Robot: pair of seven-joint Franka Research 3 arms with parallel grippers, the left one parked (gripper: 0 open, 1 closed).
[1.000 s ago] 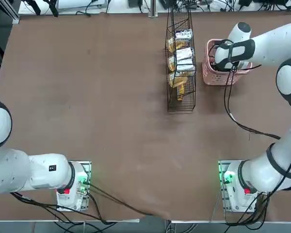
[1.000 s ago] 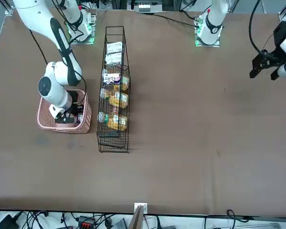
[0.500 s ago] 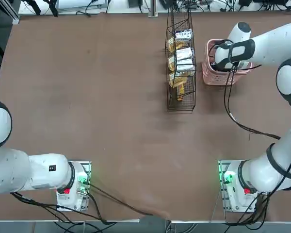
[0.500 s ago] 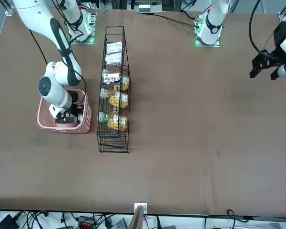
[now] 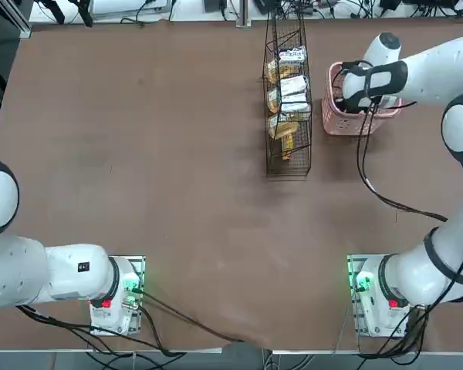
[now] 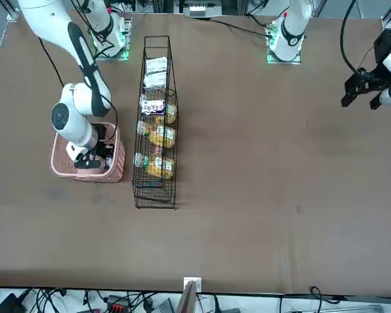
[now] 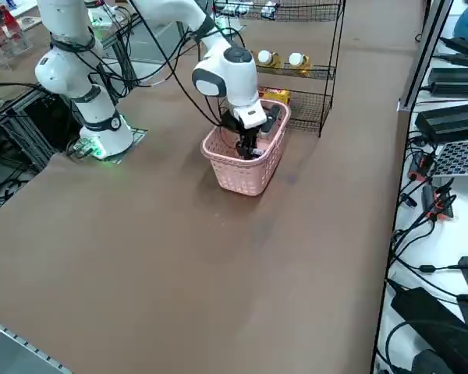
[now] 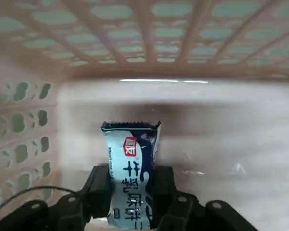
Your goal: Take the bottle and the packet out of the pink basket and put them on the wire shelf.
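The pink basket [image 5: 333, 123] [image 6: 62, 171] [image 7: 242, 176] stands beside the black wire shelf [image 5: 288, 158] [image 6: 155, 193] [image 7: 313, 102]. My right gripper [image 7: 246, 148] [image 6: 92, 158] reaches down inside the basket. In the wrist view it [image 8: 131, 193] is shut on the lower end of the packet [image 8: 131, 161], white and blue with dark print, which stands upright near the basket's lattice wall [image 8: 135, 29]. No bottle shows on the basket floor there. Amber bottles with white caps [image 7: 267, 58] lie on the shelf.
The shelf's tiers hold several yellow and white packets [image 5: 293, 86] [image 6: 158, 107] and bottles. My arm's cable [image 5: 370, 181] trails over the table toward its base [image 5: 374, 297]. Open brown tabletop lies to the left of the shelf in the top view.
The fingers have closed onto the packet inside the basket. The wrist has shifted only slightly, and the basket stays beside the shelf.
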